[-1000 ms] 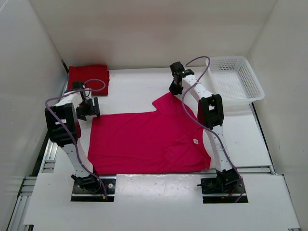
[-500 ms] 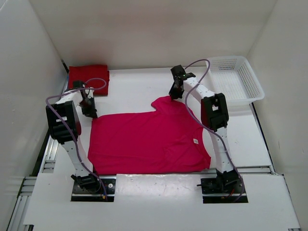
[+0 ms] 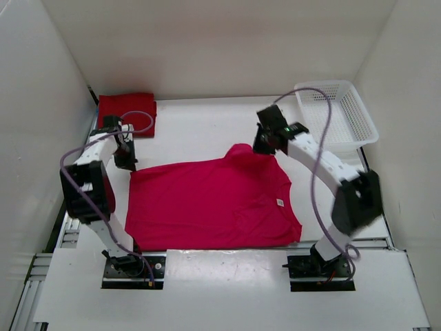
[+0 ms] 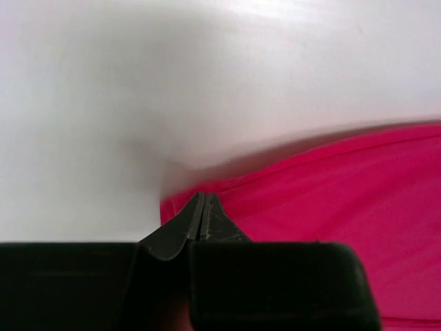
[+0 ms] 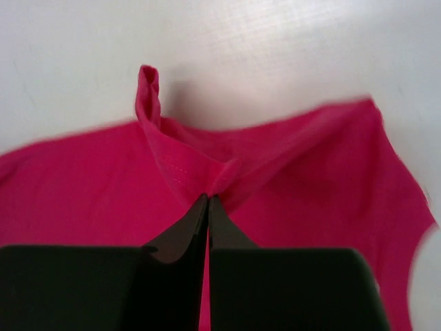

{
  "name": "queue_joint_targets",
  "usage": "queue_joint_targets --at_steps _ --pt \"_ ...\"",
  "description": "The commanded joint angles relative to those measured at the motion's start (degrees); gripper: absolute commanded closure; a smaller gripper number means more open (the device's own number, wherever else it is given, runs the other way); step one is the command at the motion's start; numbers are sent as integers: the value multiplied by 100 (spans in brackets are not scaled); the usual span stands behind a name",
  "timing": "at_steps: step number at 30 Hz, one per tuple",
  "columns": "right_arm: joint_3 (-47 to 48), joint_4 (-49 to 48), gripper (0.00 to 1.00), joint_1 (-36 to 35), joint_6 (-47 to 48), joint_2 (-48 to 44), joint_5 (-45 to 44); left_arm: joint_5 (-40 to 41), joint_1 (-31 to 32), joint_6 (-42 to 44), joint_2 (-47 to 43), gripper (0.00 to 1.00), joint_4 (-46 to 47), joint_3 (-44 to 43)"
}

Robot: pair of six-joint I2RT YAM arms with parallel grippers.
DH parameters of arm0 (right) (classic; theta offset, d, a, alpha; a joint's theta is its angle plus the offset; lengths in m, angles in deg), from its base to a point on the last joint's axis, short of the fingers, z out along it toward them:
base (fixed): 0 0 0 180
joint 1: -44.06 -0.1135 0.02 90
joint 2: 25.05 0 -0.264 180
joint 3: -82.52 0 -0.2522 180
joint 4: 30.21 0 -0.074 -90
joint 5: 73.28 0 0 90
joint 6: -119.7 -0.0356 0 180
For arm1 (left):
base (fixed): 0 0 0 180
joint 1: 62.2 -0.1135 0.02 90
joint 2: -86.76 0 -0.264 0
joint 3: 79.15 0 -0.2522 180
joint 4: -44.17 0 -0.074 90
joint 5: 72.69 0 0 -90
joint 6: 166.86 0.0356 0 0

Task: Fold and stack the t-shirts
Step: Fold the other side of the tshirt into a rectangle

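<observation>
Left pincer (image 4: 202, 207), open a second ago, now pinches pink shirt (image 3: 207, 203) corner; right pincer (image 5: 208, 200) stays clamped on bunched cloth, pleat clear only in wrist view.

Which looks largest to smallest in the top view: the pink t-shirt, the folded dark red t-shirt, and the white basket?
1. pink t-shirt, spread flat, by far the largest.
2. white basket, clearly smaller.
3. folded dark red t-shirt, the smallest, though it is not far behind the basket.
</observation>
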Motion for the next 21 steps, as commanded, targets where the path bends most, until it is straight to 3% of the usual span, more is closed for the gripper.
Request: queue_joint_targets --at_steps 1,6,11,21 --pt "-1267 -16 99 -222 55 -1512 -392 695 134 5 -1078 89 -62 374" --pt "-3085 282 99 -662 -428 -3186 -822 1250 249 5 -1922 89 -9 1314" --pt "-3993 643 99 -988 -1034 -4627 -1165 1592 318 5 -2415 89 -9 1955" --pt "-4461 688 99 -1093 -1299 -4982 -1219 1595 372 5 -2794 89 -9 2133"
